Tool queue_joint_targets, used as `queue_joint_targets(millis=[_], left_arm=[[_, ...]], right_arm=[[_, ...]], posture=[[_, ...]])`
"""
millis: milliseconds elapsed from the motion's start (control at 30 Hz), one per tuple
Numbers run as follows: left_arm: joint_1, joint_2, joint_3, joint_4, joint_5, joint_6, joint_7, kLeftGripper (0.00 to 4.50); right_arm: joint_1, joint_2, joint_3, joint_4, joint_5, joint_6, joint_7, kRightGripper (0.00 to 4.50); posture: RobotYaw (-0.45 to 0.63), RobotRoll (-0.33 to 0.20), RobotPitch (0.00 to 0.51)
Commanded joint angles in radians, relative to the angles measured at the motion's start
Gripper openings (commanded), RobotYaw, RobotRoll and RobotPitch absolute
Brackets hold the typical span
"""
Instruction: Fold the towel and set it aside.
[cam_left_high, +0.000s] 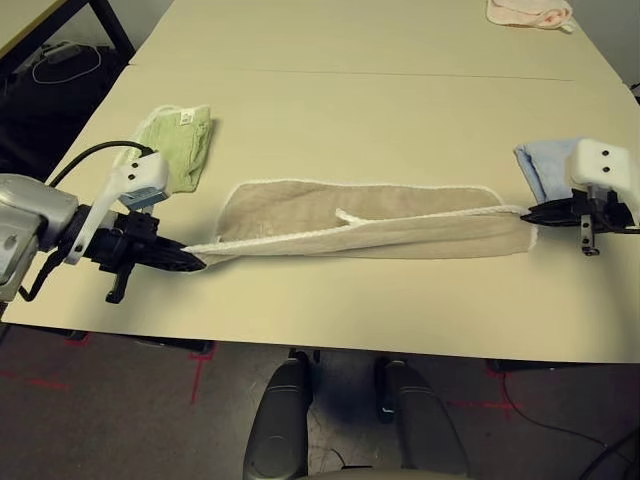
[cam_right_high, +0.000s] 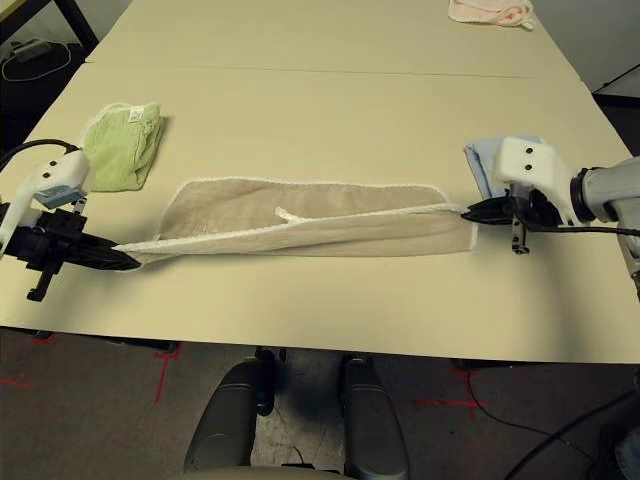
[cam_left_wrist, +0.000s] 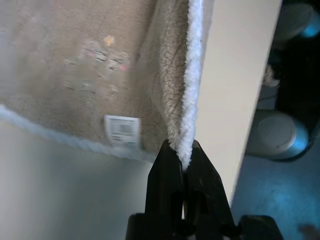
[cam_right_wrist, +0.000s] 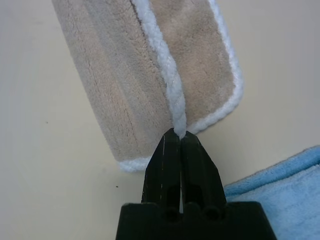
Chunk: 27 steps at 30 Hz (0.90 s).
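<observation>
Beige towel (cam_left_high: 370, 225) lies mid-table, long axis running left-right, stretched into a narrow band with its near edge lifted off the table (cam_left_high: 330, 110) and pulled taut between both ends. Left gripper (cam_left_high: 196, 262) pinched tight on the towel's white edging at the left end, fingers pointing right and downward, forearm coming in from the left. Right gripper (cam_left_high: 530, 211) clamped on the edging at the right end, pointing left. Green folded towel (cam_left_high: 180, 143) far-left of it, blue folded towel (cam_left_high: 545, 165) just behind the right gripper. Pink cloth (cam_left_high: 530, 12) at far right.
</observation>
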Motion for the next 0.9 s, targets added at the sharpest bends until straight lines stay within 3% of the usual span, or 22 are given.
queue_joint_targets(millis=[33, 233, 433, 700, 900], left_arm=[[-0.085, -0.03, -0.056, 0.134, 0.091, -0.083, -0.008, 0.05], [-0.227, -0.129, -0.08, 0.314, 0.19, -0.189, -0.005, 0.05], [-0.323, -0.19, -0.108, 0.462, 0.256, -0.269, -0.008, 0.05], [-0.394, -0.251, -0.111, 0.603, 0.332, -0.336, 0.003, 0.05], [-0.415, -0.291, -0.091, 0.673, 0.375, -0.364, 0.107, 0.05]], right_arm=[[0.016, -0.026, 0.002, 0.038, -0.029, 0.009, 0.013, 0.0], [0.039, -0.034, -0.021, 0.025, -0.006, 0.025, 0.026, 0.0], [-0.015, 0.012, -0.007, 0.104, -0.069, -0.051, -0.122, 0.0], [-0.094, 0.061, 0.018, 0.197, -0.142, -0.088, -0.216, 0.0], [-0.106, 0.099, 0.026, 0.177, -0.153, -0.065, -0.232, 0.0]], posture=[[0.04, 0.0, 0.232], [0.03, 0.0, 0.23], [0.02, 0.0, 0.228], [0.02, 0.0, 0.228], [0.03, 0.0, 0.228]])
